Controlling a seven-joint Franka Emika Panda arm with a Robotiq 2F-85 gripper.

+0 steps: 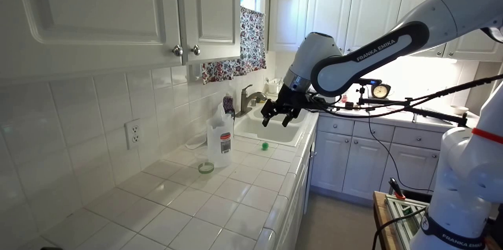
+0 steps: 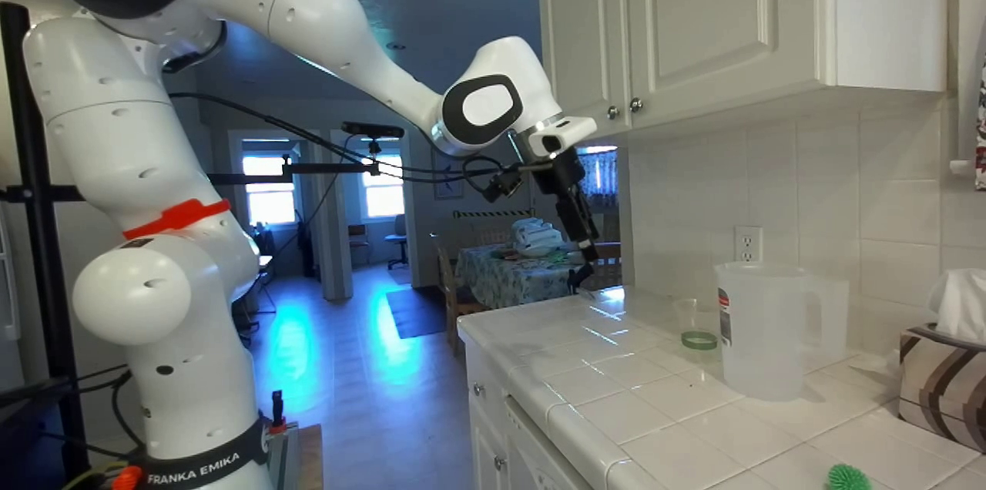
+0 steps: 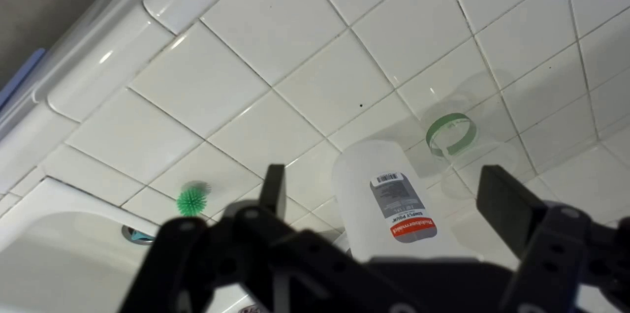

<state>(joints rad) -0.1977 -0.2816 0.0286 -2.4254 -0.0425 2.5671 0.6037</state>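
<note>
CAUTION: TIPPING AND ROLLING HAZARDS

My gripper (image 1: 275, 122) hangs in the air, fingers (image 3: 272, 192) spread wide, with nothing held. In both exterior views a gap separates it from the jug (image 2: 759, 336).

Jug: stands upright on the counter (image 3: 315, 72), its handle (image 2: 838, 320) on the side away from me. In the wrist view it shows between my fingers. Hazard: tipping. Likely cause: one finger strikes it off-centre or high on its side. The smooth plastic looks light, so an uneven grip may also let it slip or twist.

Cup (image 2: 695, 317): clear, with a green band (image 2: 699, 340) round its base, near the jug. Hazard: knock-over. Likely cause: its sides barely show against the tiles, so I may misjudge its extent; a shoved jug may also push it.

Ball (image 3: 192, 200): rests on the counter just beside the sink (image 3: 74, 202). Hazard: rolling into the sink. Likely cause: a light nudge from a low finger; the glazed surface offers little hold.

Tap (image 1: 244, 102): rises at the back of the sink. Hazard: collision. Likely cause: a wide, low sideways swing.
</note>
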